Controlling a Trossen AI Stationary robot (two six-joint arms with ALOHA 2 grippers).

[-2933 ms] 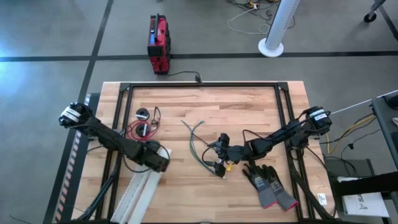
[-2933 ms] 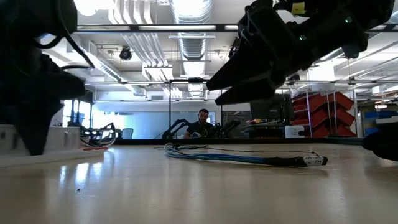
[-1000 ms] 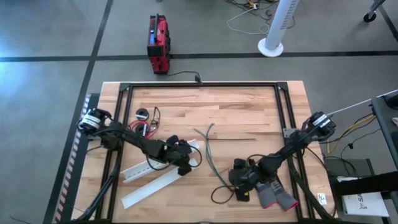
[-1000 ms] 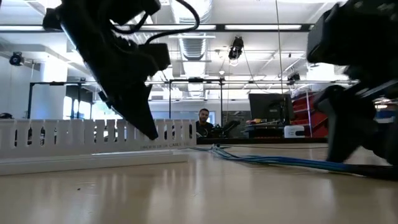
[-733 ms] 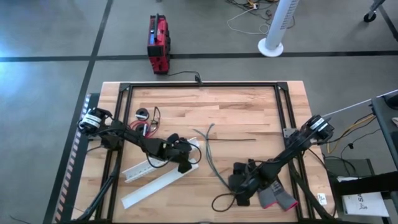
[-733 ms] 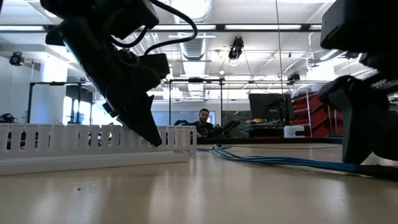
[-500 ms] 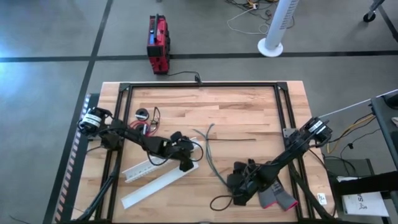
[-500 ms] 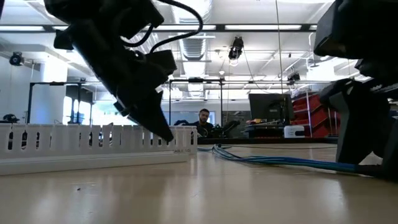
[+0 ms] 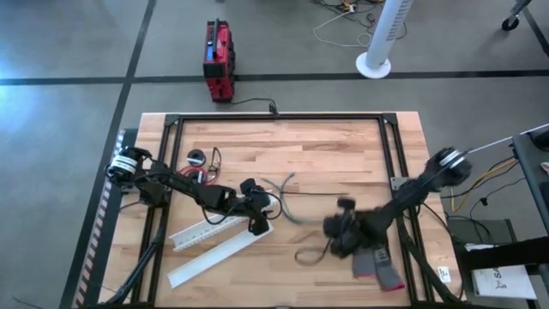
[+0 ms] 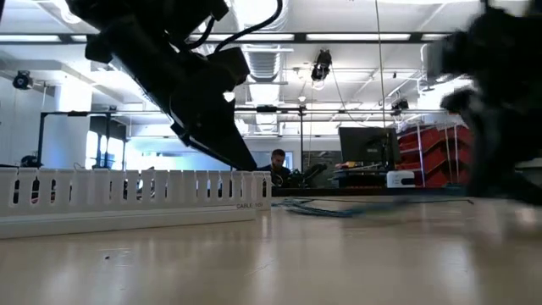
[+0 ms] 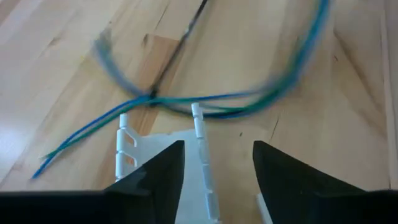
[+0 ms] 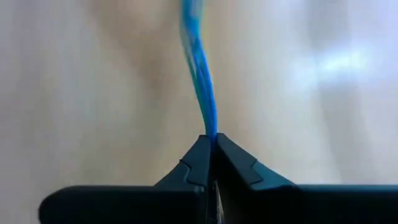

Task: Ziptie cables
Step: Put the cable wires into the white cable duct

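High view. Wooden table (image 9: 343,146) with black frame. Left gripper (image 9: 256,225) sits at about 8 o'clock from table centre, at the end of the white slotted strip (image 9: 202,233), which runs off toward 8 o'clock; a second white strip (image 9: 210,258) lies alongside. Cables (image 9: 287,209), a thin blue-green bundle, run from about 12 o'clock of the left gripper across to the right gripper (image 9: 336,230) at about 5 o'clock from centre. A dark cable loop trails toward 7 o'clock from the right gripper. Gloves (image 9: 377,264) lie at 4 o'clock from it. A small red-and-black wire coil (image 9: 190,176) rests near the table's 9 o'clock edge. Red box (image 9: 218,58) stands on the floor at 12 o'clock.

Low view. Left arm hangs over the slotted strip (image 10: 135,195); the cables (image 10: 356,207) lie flat at 3 o'clock of the strip end. A person sits far behind.

Left wrist view. Fingers (image 11: 165,171) spread apart, straddling the strip end (image 11: 198,134); cables (image 11: 249,102) cross just ahead of it. Judged purpose: hovering open over the strip end, near the bundle.

Right wrist view. Fingers (image 12: 199,163) pressed together, pinching the blue cable strands (image 12: 200,81), which stretch straight ahead. Judged purpose: drawing the strands into one gathered line, ready for tying.
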